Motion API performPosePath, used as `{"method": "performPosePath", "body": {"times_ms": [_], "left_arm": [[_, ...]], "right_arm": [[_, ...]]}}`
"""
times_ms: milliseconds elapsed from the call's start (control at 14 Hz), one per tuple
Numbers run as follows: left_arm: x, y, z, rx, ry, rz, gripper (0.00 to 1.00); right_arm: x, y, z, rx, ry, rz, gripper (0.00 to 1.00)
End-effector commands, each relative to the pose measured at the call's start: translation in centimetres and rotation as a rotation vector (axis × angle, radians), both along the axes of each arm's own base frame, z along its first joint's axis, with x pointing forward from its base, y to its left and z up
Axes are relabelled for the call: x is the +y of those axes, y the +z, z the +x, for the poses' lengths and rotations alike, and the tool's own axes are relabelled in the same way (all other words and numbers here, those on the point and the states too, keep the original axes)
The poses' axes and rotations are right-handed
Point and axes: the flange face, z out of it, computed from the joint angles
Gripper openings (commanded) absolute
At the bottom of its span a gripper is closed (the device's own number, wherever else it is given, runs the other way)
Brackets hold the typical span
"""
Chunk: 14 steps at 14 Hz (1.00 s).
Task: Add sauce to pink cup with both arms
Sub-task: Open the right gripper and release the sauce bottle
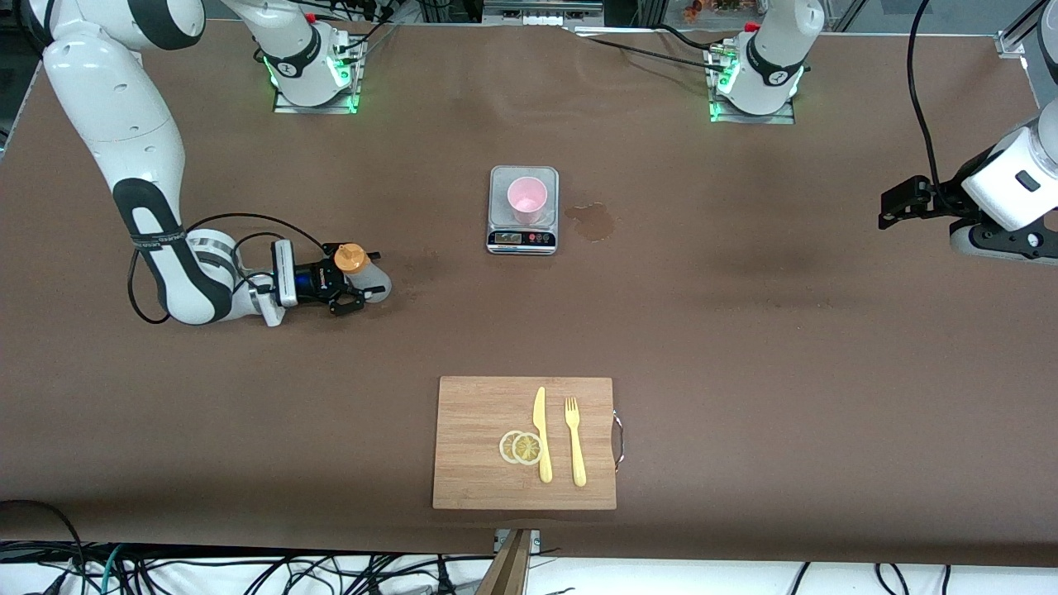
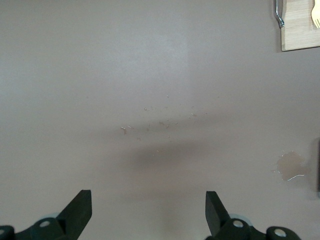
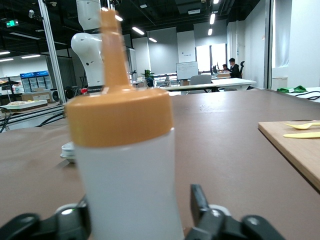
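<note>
The sauce bottle [image 1: 369, 283], frosted white with an orange nozzle cap [image 1: 350, 259], stands upright on the table toward the right arm's end. My right gripper [image 1: 357, 291] lies low around it, open; in the right wrist view the bottle [image 3: 127, 185] fills the space between the fingers, and one finger [image 3: 198, 198] stands clear of its side. The pink cup [image 1: 526, 198] sits on a steel scale [image 1: 522, 240] at mid-table. My left gripper [image 1: 895, 204] waits above the left arm's end of the table, open [image 2: 149, 210] over bare brown surface.
A wooden cutting board [image 1: 475, 446] lies near the front edge, carrying a yellow knife [image 1: 541, 434], a yellow fork [image 1: 574, 442] and two lemon slices [image 1: 521, 447]. A pale stain [image 1: 593, 221] marks the table beside the scale.
</note>
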Motion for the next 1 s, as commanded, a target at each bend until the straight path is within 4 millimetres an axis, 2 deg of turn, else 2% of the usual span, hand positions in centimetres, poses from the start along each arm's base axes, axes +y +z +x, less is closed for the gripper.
{"method": "performPosePath", "body": {"times_ms": [0, 71, 143, 500, 643, 786, 929], "left_arm": [[0.1, 0.6, 0.2, 0.002, -0.004, -0.010, 1.00], [0.1, 0.6, 0.2, 0.003, -0.004, -0.010, 1.00], [0.1, 0.5, 0.3, 0.005, -0.004, -0.010, 1.00], [0.1, 0.5, 0.3, 0.005, -0.002, -0.010, 1.00], [0.1, 0.6, 0.2, 0.002, -0.002, -0.010, 1.00], [0.1, 0.5, 0.3, 0.005, -0.002, -0.010, 1.00], [0.1, 0.5, 0.3, 0.005, -0.004, -0.010, 1.00]], "right_arm": [[-1.0, 0.6, 0.6, -0.014, -0.010, 0.018, 1.00], [-2.1, 1.0, 0.9, -0.019, -0.018, 0.000, 1.00], [-2.8, 2.3, 1.4, -0.040, 0.007, -0.033, 1.00], [-7.0, 9.8, 2.8, -0.048, 0.086, -0.251, 1.00], [-7.8, 12.3, 3.1, -0.028, 0.091, -0.319, 1.00], [-9.1, 17.7, 3.6, 0.017, 0.066, -0.501, 1.00], [-8.8, 23.7, 3.6, 0.078, 0.032, -0.690, 1.00]]}}
